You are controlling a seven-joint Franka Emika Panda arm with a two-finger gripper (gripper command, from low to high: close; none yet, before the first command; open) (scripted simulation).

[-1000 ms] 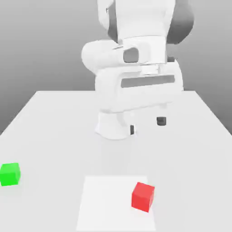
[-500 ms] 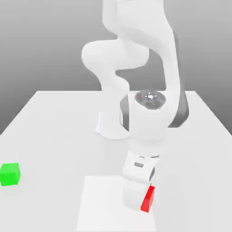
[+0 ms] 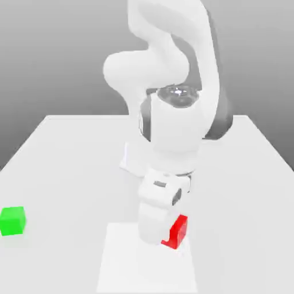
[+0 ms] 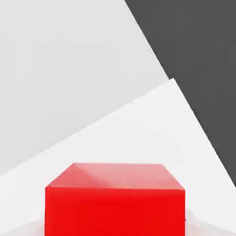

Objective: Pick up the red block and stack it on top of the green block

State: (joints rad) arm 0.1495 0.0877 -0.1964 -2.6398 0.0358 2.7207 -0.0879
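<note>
You have the gripper (image 3: 165, 234) closed in on the red block (image 3: 178, 231), its opening no wider than the block it grips. In the exterior view, you see the white hand (image 3: 158, 215) tilted, covering part of the block on the exterior view's left. In the hand view, you look at the broad bright red top face and one paler side of the block.

Take the white square (image 3: 143, 270) on the table as your landmark. The hand and the red block appear over its far part, with the block toward the square's edge on the exterior view's right. You cannot tell how much space, if any, lies under the block.

Farther out, you have the green block (image 3: 12, 221) on the table (image 3: 63, 189), well apart from the white square, off its side toward the exterior view's left. It sits flat, with nothing on top of it, so the red block is not stacked there. Beyond the square's far edge, you see the white base (image 3: 135, 158) of the arm (image 3: 175, 123), which bends forward from there and comes down toward the square. Behind the far edge of the table, you have a plain grey background (image 3: 46, 57).
</note>
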